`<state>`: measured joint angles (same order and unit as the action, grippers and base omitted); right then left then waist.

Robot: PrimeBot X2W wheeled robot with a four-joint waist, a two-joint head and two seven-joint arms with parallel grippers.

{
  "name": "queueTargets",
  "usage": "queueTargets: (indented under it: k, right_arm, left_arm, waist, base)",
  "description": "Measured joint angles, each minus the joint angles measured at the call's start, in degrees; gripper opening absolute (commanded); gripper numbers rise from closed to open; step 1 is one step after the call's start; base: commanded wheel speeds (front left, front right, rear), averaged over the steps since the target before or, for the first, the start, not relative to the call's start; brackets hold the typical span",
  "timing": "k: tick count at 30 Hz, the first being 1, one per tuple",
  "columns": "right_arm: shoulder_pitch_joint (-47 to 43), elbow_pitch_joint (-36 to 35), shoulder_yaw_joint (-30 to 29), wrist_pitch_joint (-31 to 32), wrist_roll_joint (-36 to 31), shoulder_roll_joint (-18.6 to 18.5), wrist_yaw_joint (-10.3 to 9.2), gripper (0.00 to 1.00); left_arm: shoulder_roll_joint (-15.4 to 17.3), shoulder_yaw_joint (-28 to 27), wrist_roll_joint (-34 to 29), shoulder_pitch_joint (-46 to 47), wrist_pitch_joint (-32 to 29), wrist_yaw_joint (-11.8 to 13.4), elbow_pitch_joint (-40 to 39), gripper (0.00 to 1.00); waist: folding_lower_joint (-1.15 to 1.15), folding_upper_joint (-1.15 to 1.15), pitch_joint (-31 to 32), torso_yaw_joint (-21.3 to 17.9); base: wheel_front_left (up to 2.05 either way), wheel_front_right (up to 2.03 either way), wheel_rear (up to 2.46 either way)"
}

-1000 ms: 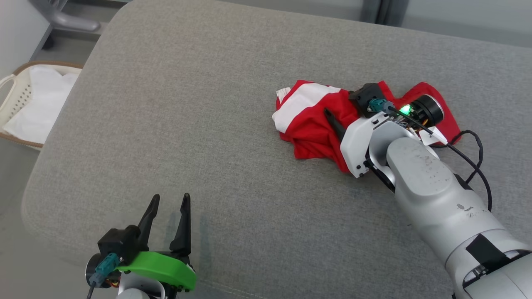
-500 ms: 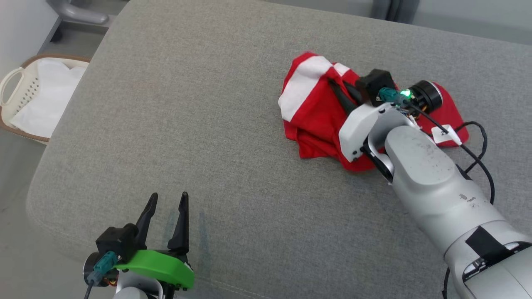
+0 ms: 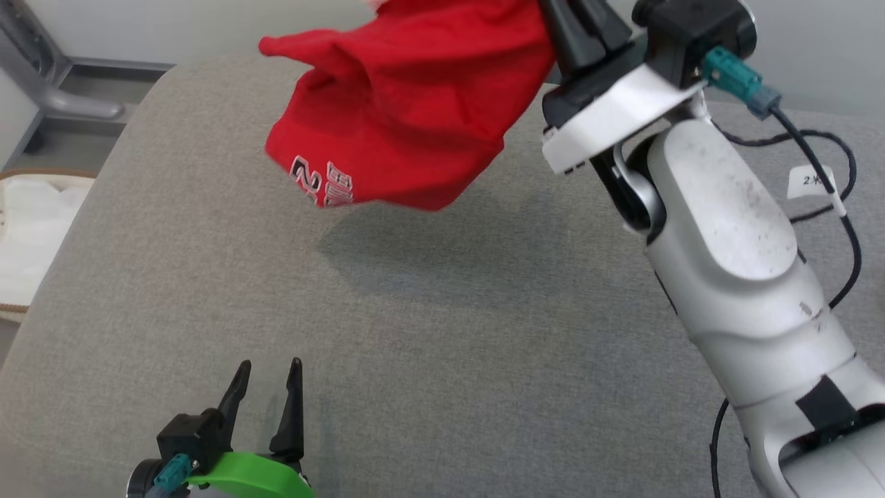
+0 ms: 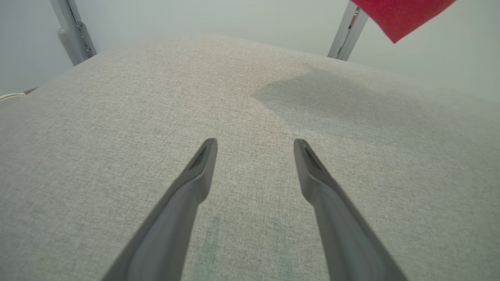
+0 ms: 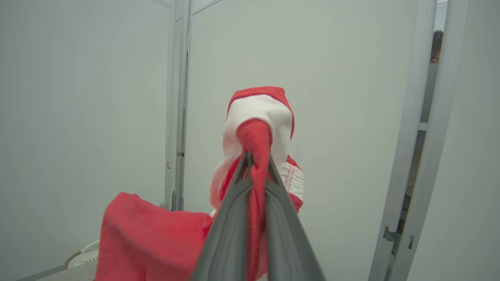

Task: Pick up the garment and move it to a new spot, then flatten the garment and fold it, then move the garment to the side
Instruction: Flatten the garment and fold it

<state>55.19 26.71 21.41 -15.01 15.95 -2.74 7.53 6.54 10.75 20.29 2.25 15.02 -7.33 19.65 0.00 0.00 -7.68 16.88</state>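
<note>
The garment (image 3: 408, 111) is red with white panels and white lettering, and it hangs in the air above the grey cushioned surface (image 3: 442, 332). My right gripper (image 5: 256, 164) is shut on a pinch of the garment (image 5: 258, 128), whose red and white folds bulge past the fingertips. In the head view the right gripper's fingers (image 3: 577, 31) rise at the top edge, with the cloth draping to their left. A red corner of the garment (image 4: 398, 15) shows at the top of the left wrist view. My left gripper (image 3: 266, 384) stands open low over the front of the surface, its fingers (image 4: 195, 183) holding nothing.
A pale basket (image 3: 28, 242) with white cloth sits beyond the surface's left edge. A black cable with a white tag (image 3: 816, 183) runs beside my right arm. Grey metal frames (image 4: 345, 31) stand against pale walls behind the surface. The garment's shadow (image 3: 442, 256) falls mid-surface.
My right gripper shut on the garment and lifted it off the surface, high into the air. The head camera has tilted up. The left gripper kept its place, open.
</note>
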Motion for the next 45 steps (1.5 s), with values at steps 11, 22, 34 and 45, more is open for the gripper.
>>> queueTargets:
  k: [11, 22, 34, 45]
  right_arm:
    - [-30.8, 2.6, -17.1, 0.0, -14.5, 0.0, 0.00, 1.00]
    - [-38.3, 0.3, -27.5, 0.0, -17.0, -0.1, 0.00, 1.00]
    - [-35.8, -5.4, -24.9, 0.0, -14.9, -0.1, 0.00, 1.00]
    - [-34.2, -10.5, -22.5, 0.0, -12.5, -0.1, 0.00, 1.00]
  left_arm:
    - [-0.2, -0.3, -0.7, -0.8, 0.0, 0.0, -1.1, 1.00]
    - [1.0, 0.3, -0.3, -0.4, 0.0, 0.0, -0.9, 1.00]
    - [3.8, 8.1, 3.0, 12.5, 0.0, 0.0, 1.7, 1.00]
    - [8.9, 25.7, 9.0, 33.4, 0.1, 0.0, 10.9, 1.00]
  waist:
    - [0.00, 0.00, 1.7, -7.8]
    - [0.00, 0.00, 0.4, -12.1]
    - [0.00, 0.00, -4.1, -14.8]
    - [0.00, 0.00, -10.9, -19.6]
  base:
    - [0.00, 0.00, 0.00]
    - [0.00, 0.00, 0.00]
    - [0.00, 0.00, 0.00]
    - [0.00, 0.00, 0.00]
